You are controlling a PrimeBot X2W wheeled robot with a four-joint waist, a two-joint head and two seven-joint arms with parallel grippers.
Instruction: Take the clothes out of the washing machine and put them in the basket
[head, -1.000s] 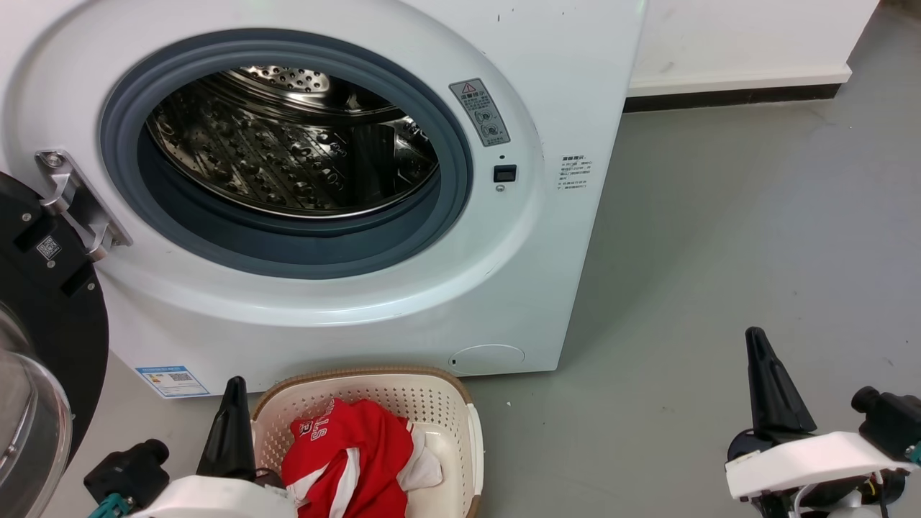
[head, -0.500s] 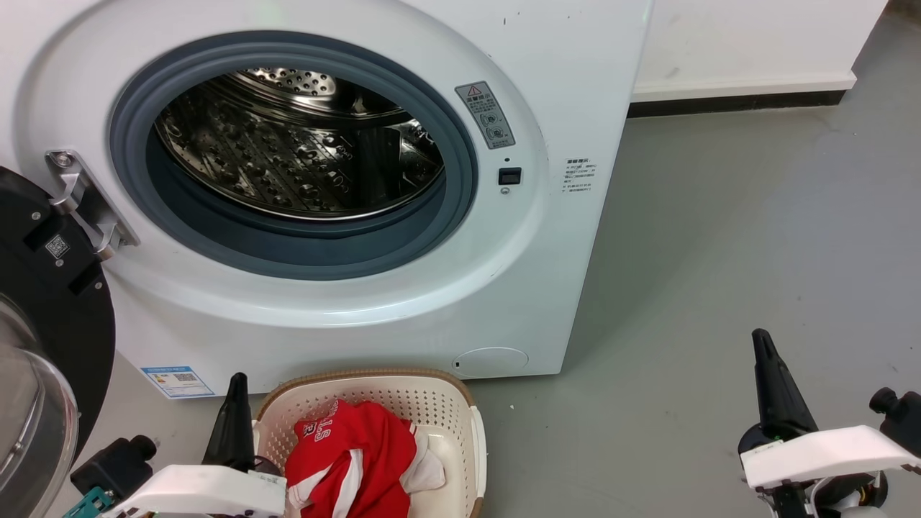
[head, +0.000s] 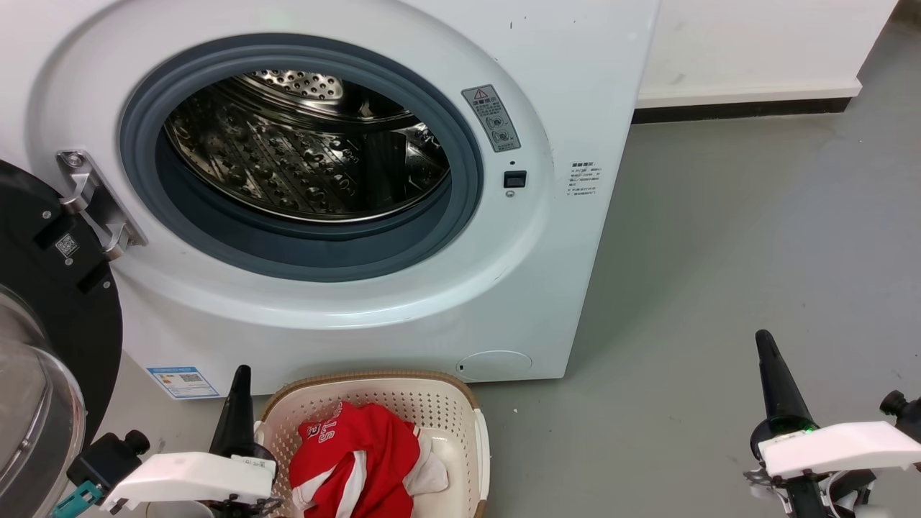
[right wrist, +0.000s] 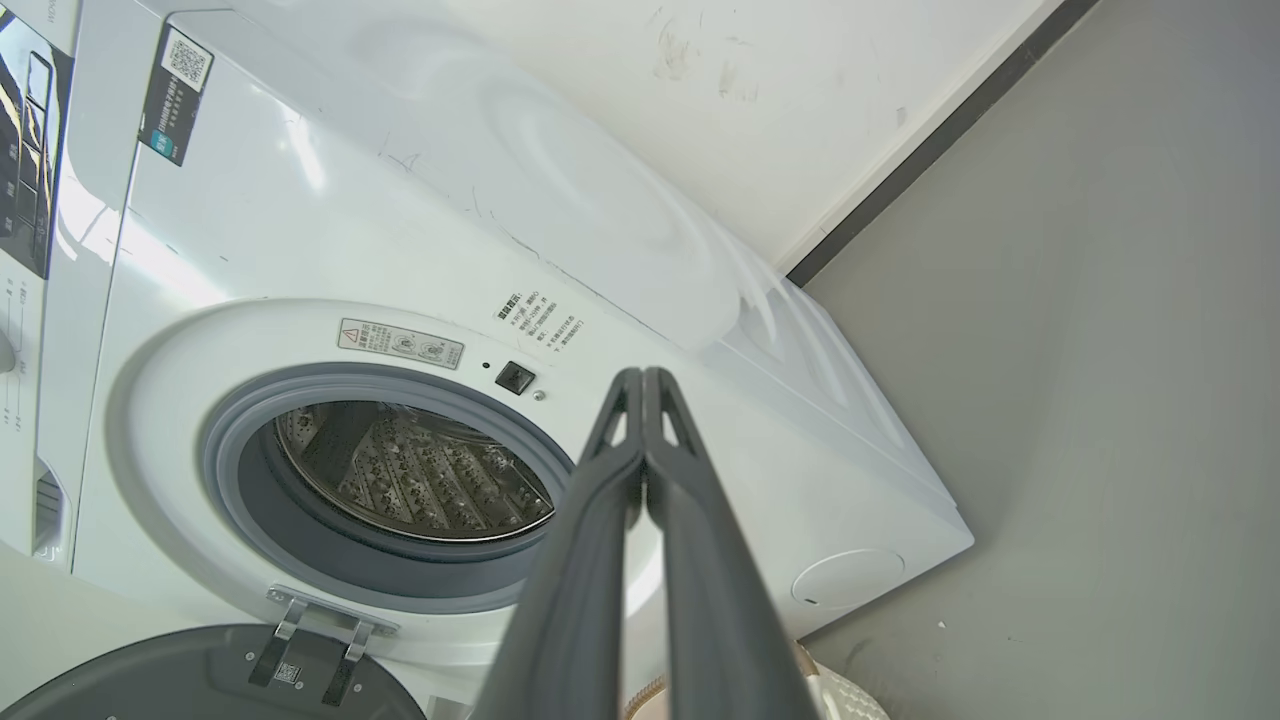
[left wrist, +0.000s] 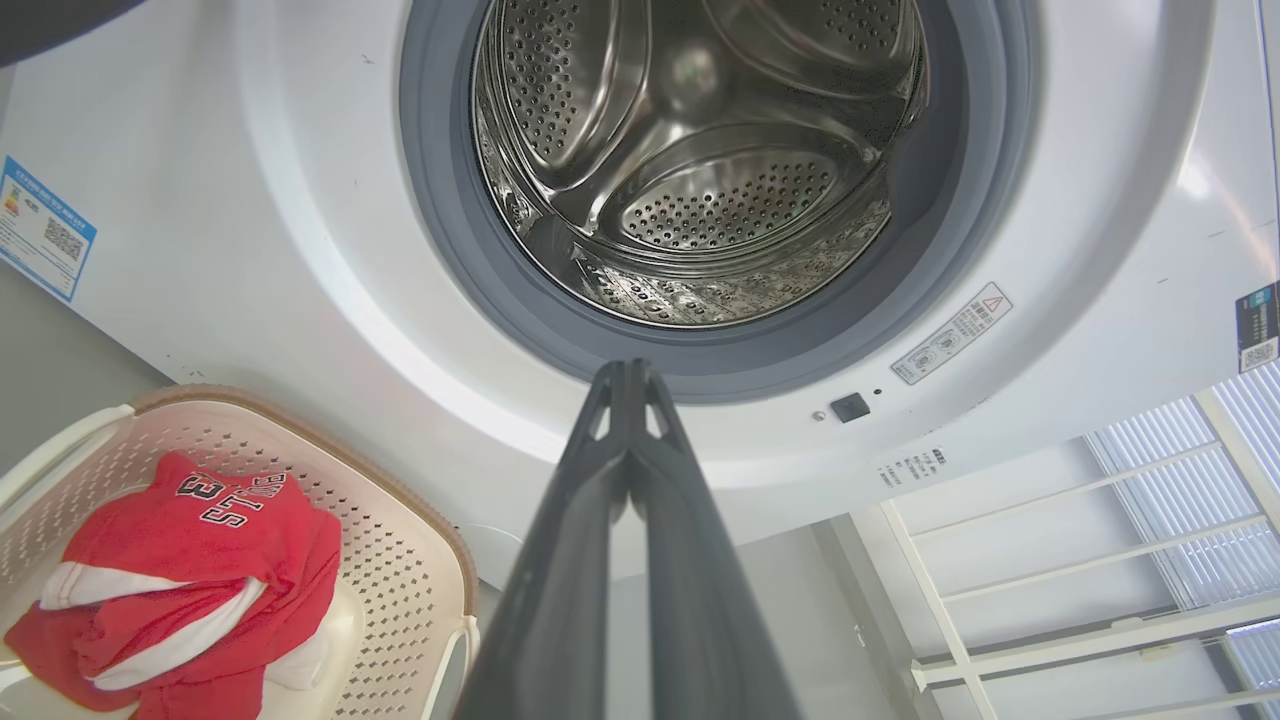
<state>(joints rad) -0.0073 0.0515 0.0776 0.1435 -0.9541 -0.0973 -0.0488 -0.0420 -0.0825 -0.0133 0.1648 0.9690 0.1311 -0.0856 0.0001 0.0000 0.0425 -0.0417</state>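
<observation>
1. The clothes [head: 356, 460], red fabric with white stripes and white lettering, lie bunched inside the basket [head: 374, 375]. A fold of white cloth shows at their right edge in the head view.
2. The basket stands on the grey floor [head: 719, 252], just in front of the washing machine [head: 575, 72] and below its porthole.
3. The washing machine door [head: 50, 288] is swung open to the robot's left. The grey rubber ring and the perforated steel drum [head: 309, 158] are exposed.
4. Left tool [head: 242, 374]: fingers pressed together, tips meeting. It stands just beside the basket's left rim, apart from the clothes. The left wrist view shows it aimed at the lower edge of the porthole.
5. Right tool [head: 763, 339]: fingers pressed together, tips meeting. It hangs over bare floor, well apart from the basket and to the right of the machine.
</observation>
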